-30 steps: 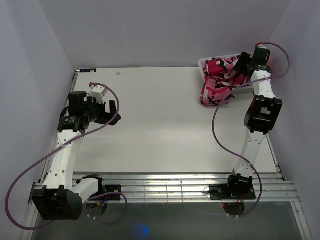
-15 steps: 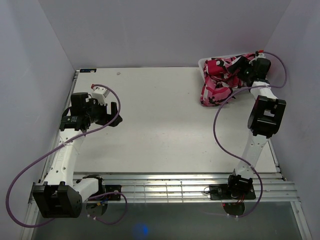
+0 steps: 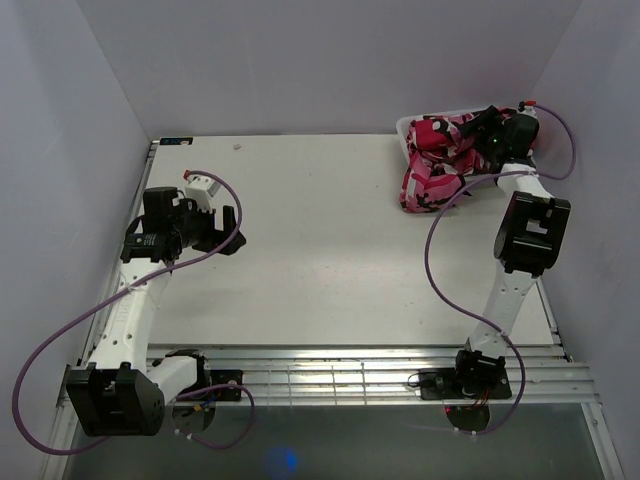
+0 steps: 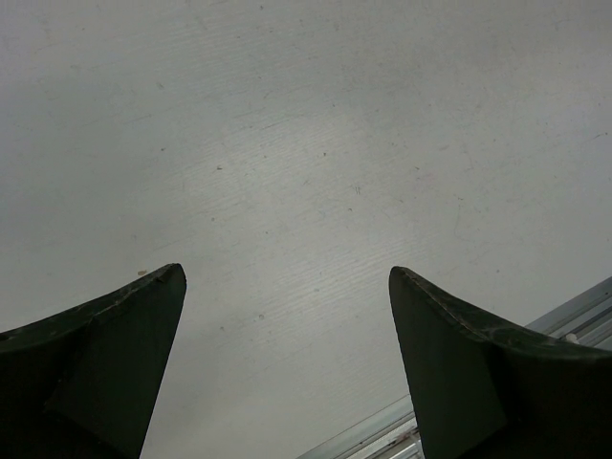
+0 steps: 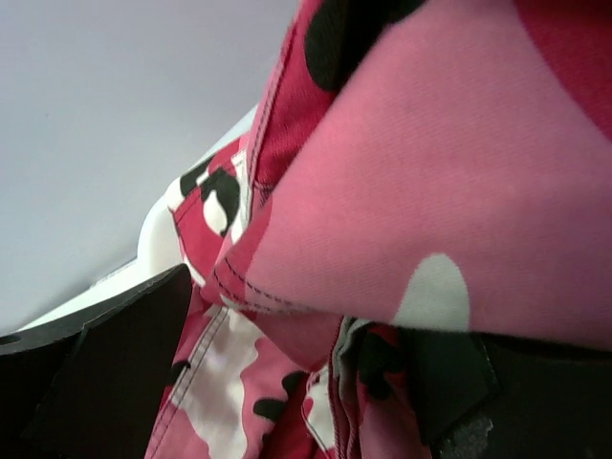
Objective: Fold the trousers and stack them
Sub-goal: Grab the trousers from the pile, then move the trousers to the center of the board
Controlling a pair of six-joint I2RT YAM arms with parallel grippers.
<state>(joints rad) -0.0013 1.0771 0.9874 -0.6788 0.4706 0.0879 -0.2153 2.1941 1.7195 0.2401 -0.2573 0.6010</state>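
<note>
Pink, red, white and black camouflage cloth trousers [image 3: 438, 165] sit bunched in the white plastic mesh basket [image 3: 404, 126], with one part spilling over the basket's near rim onto the flat white table [image 3: 320, 250]. Progress, as judged: barely begun. Nothing is spread out, no fold is made and no stack exists. Lifting the garment out of the basket, laying it flat, folding and placing all remain. The right gripper [image 5: 277, 382] is down in the basket among the cloth, jaws spread wide. Fabric lies between and over its dark fingers [image 5: 105, 373], but no pinch is visible, so I read it as released and about to grasp. The left gripper [image 3: 215, 222] hovers well apart from the basket, across the table on its left side, jaws fully apart and holding nothing. Its wrist view shows only bare tabletop and the metal rail at the table's edge. Hard to make out: which end of the trousers is waistband or leg. The basket's mesh and floor are covered by cloth. From overhead, the right fingertips are lost against the dark wrist and the print. One right finger is half buried under a fold.
</note>
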